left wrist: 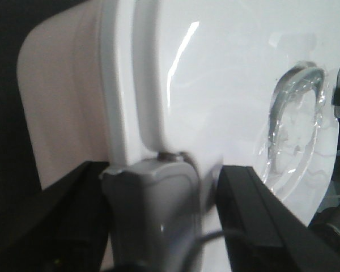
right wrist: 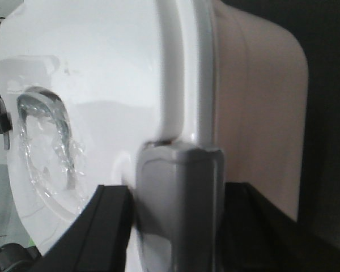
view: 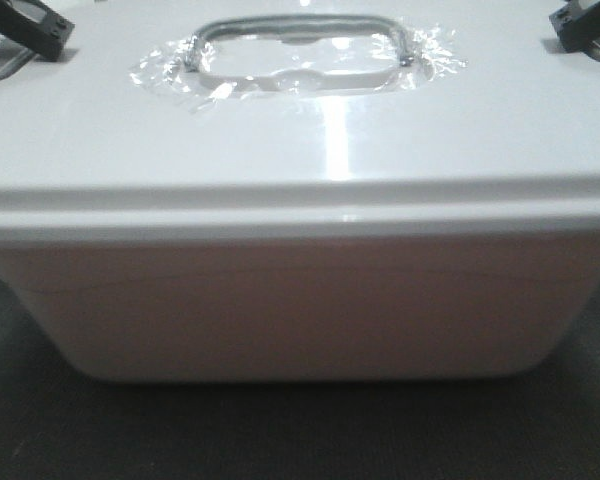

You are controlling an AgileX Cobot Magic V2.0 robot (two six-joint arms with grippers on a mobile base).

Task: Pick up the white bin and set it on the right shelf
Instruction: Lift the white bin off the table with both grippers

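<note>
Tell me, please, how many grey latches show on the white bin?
2: left latch between the left gripper's fingers, right latch between the right gripper's, at opposite ends of the white bin. Others may be hidden.

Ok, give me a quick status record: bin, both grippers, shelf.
bin: fills front view, lid on
handle: in lid recess, under clear film
left gripper: fingers straddle grey end latch; contact unclear
right gripper: fingers against both sides of other end latch
shelf: not in view
</note>
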